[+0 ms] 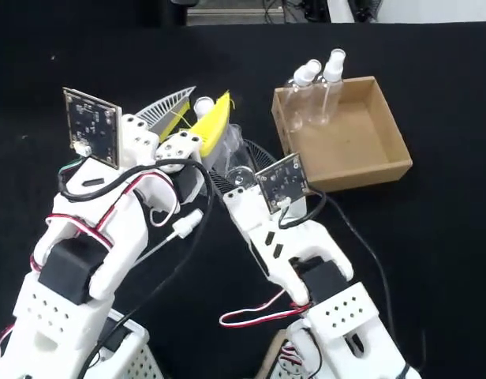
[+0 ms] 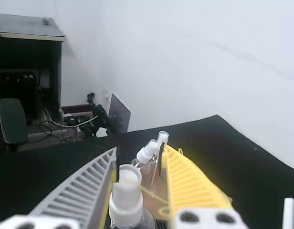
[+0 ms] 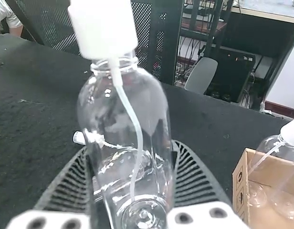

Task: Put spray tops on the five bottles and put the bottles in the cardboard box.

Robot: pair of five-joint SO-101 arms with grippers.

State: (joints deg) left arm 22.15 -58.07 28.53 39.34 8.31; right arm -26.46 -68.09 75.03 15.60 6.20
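My right gripper [image 1: 239, 163] is shut on a clear bottle [image 1: 233, 146], which stands upright between its black fingers [image 3: 194, 176]. In the right wrist view the bottle [image 3: 123, 119] has a dip tube running down inside it. A white spray top [image 3: 104, 28] sits just at its neck. My left gripper [image 1: 208, 95], one finger grey and one yellow, is part open above that spray top [image 1: 203, 105]. The spray top [image 2: 126, 191] also shows between the left gripper's [image 2: 139, 161] fingers. The cardboard box [image 1: 361, 170] lies to the right and holds two capped bottles [image 1: 318, 87].
A loose white spray top [image 1: 187, 225] with a long tube lies on the black table between the two arms. The box's two bottles [image 2: 154, 148] stand just beyond the left gripper. The box's corner [image 3: 242, 176] is close to the held bottle.
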